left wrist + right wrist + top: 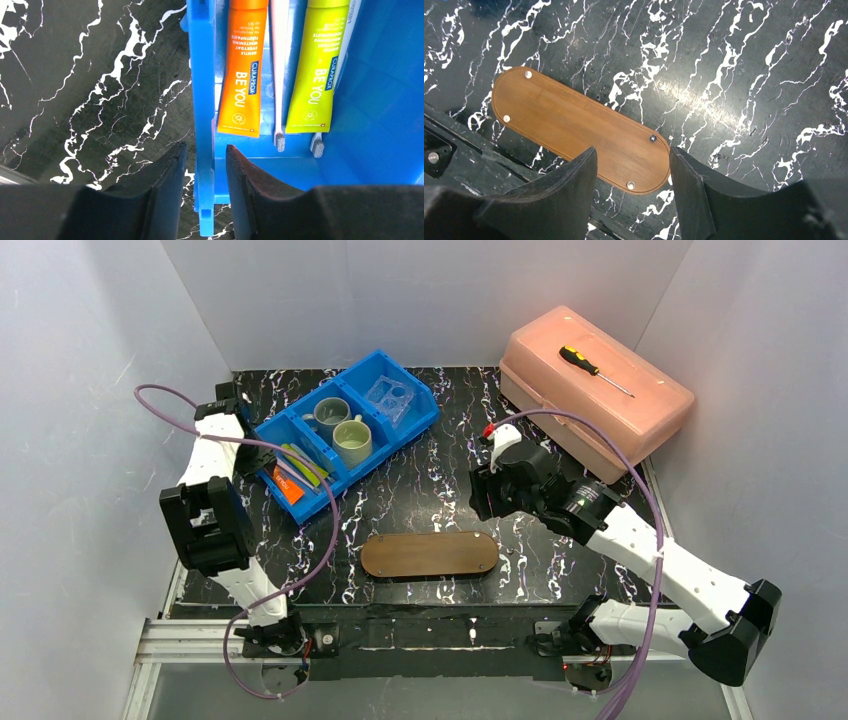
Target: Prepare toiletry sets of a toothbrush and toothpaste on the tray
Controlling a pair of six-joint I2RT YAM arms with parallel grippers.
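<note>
Left pincer (206, 155) narrow, astride blue bin (202, 100) outer wall, slight gaps both sides; orange tube (242, 75), green tube (315, 75) inside. Right pincer (633, 165) wide, empty, above tray (569, 125).

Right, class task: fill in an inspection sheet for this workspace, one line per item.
Surface: black white-veined marble tabletop.
Job's things: flat brown oval wooden tray empty; orange tube, green tube, thin whitish toothbrushes, grey mug, pale green mug all in blue three-compartment plastic bin.
Clutter: small clear plastic holder in bin; yellow-and-black screwdriver on salmon plastic box.
Grippers: left gripper open astride bin wall; right gripper open above tray, empty.
Cables: purple cables loop loosely at both sides.
Surroundings: plain white walls.
</note>
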